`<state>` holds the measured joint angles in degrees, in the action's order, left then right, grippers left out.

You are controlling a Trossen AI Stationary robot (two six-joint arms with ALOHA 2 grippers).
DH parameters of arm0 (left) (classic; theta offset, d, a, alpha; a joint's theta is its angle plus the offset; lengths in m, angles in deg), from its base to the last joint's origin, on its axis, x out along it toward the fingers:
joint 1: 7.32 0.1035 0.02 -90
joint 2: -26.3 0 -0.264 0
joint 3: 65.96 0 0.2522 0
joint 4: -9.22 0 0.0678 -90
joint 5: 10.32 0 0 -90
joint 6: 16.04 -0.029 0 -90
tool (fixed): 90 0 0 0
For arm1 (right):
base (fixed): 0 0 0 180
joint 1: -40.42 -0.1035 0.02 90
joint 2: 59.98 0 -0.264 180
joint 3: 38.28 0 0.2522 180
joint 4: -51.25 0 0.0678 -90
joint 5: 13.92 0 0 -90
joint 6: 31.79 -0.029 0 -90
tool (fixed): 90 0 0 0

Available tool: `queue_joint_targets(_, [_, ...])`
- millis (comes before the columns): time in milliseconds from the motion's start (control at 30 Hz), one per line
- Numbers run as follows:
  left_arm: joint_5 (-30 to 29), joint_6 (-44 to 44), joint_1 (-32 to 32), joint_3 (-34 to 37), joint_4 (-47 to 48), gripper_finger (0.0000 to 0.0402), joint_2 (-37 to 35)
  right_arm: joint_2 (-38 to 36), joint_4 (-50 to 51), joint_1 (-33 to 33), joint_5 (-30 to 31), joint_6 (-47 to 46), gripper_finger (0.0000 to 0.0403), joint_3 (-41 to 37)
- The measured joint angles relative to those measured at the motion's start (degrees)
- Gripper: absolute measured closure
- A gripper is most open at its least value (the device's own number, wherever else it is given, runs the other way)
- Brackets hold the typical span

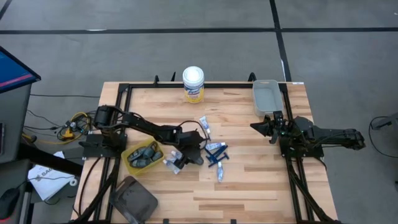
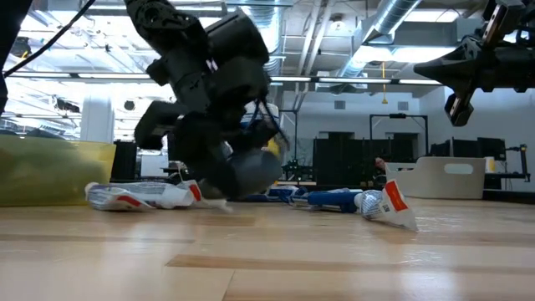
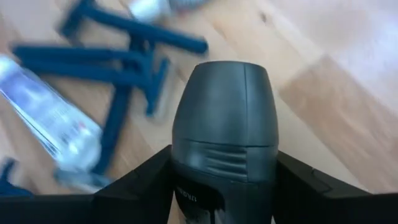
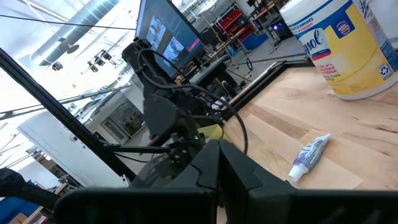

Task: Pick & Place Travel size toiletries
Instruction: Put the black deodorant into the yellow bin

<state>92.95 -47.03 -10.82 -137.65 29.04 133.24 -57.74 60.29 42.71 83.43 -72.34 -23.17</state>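
Note:
My left gripper (image 1: 180,155) reaches down at the table's middle and is shut on a dark grey oblong stick (image 3: 224,130). Past it lie thin dark blue razors (image 3: 124,56) and a white tube (image 3: 50,118), flat on the wood. Another white tube (image 1: 204,127) lies farther back, and one with red print (image 2: 142,196) lies beside the gripper. A yellow bin (image 1: 143,155) left of the gripper holds several dark grey sticks. My right gripper (image 1: 273,127) waits shut above the table's right side. My left gripper pinches the dark grey stick between its two fingers, one on each long side (image 3: 180,168), near the ribbed band. The fingers (image 3: 298,186) slant down from the table's left and lie along the stick. Its rounded end (image 3: 227,81) points away; whether it rests on the table, I cannot tell.
A tall white canister with a yellow label (image 1: 193,84) stands at the far edge. A grey tray (image 1: 266,96) sits at the far right, a black lid (image 1: 132,199) at the near left. Bare wood lies toward the near edge.

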Motion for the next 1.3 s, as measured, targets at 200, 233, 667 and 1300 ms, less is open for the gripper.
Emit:
queue_joint_targets(200, [-2.7,3.3,-1.1,-2.3,0.1,0.0197,-1.9,0.0,0.0,0.0,0.0,0.0,0.0403,0.0])
queue_joint_targets(233, [-3.6,5.2,-1.1,-2.9,-0.4,0.0198,-2.1,0.0,0.0,0.0,0.0,0.0,0.0403,0.0])
queue_joint_targets(667, [-21.2,40.6,-2.4,-3.2,11.5,0.0205,-20.9,0.0,-0.2,0.0,0.0,0.0,0.0403,0.0])
queue_joint_targets(1300, [-27.0,94.4,-18.5,-3.2,63.7,0.0199,-40.7,0.0,0.0,0.0,0.1,0.0,0.0403,0.0])
